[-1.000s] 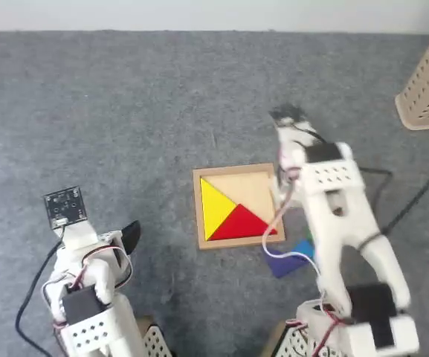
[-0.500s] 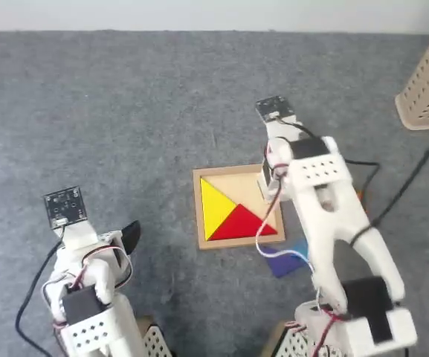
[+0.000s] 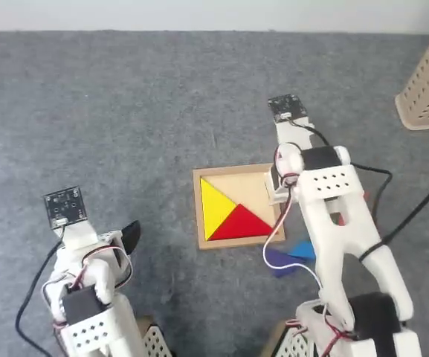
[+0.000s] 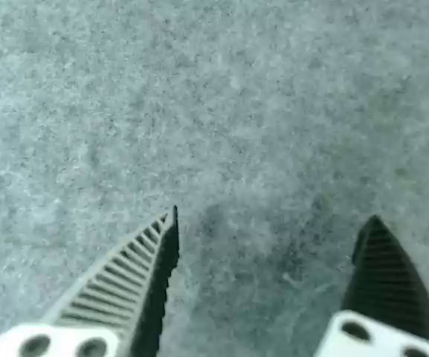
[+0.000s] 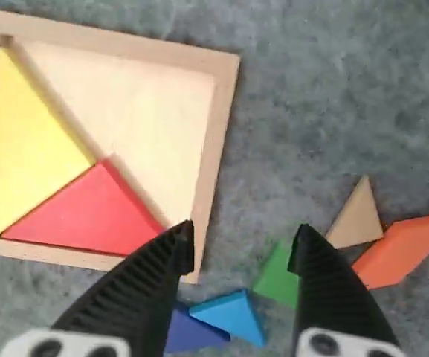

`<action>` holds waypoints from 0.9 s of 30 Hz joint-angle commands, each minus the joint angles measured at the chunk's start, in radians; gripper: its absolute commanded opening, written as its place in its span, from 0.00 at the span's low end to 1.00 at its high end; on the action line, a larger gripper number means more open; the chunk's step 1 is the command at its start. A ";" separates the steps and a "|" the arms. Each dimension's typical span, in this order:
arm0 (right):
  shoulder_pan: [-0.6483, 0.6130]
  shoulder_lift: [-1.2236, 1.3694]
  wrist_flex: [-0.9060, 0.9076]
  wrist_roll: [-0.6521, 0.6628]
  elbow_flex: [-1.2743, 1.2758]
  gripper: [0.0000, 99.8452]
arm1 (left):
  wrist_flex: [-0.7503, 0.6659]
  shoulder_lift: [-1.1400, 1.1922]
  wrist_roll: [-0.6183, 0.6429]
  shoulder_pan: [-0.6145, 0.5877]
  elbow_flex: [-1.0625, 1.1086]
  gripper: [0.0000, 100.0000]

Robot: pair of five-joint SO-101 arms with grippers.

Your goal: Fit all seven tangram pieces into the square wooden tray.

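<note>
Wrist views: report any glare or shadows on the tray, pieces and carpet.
Right wrist view: soft, even light, no glare on the yellow triangle or red triangle; the tray has a thin shadow along its inner rim. Left wrist view: a faint dark patch on the carpet between the open left pincer tips.

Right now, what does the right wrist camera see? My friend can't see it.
A square wooden tray on grey carpet holds a yellow triangle and a red triangle. Beside it lie green, blue, purple, tan and orange pieces, with the open black tool hanging above them.
</note>
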 commanded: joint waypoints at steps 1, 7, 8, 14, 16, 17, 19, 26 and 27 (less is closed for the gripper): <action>0.051 -0.047 -0.010 0.020 0.011 0.22 | -0.002 -0.012 -0.002 0.002 -0.013 0.35; 0.157 -0.045 -0.039 0.064 0.015 0.22 | -0.002 -0.012 -0.002 0.002 -0.013 0.35; 0.179 -0.036 -0.039 0.074 0.014 0.22 | -0.002 -0.012 -0.002 0.002 -0.013 0.35; 0.213 0.153 -0.008 0.078 -0.066 0.22 | -0.002 -0.012 -0.002 0.002 -0.013 0.35; 0.217 0.216 0.039 0.077 -0.115 0.22 | -0.002 -0.012 -0.002 0.002 -0.013 0.35; 0.217 0.239 0.065 0.075 -0.135 0.22 | -0.002 -0.012 -0.002 0.002 -0.013 0.35; 0.216 0.266 0.104 0.074 -0.147 0.22 | -0.002 -0.012 -0.002 0.002 -0.013 0.35; 0.222 0.274 0.041 0.075 -0.061 0.22 | -0.002 -0.012 -0.002 0.002 -0.013 0.35; 0.223 0.277 0.036 0.075 -0.061 0.22 | -0.002 -0.012 -0.002 0.002 -0.013 0.35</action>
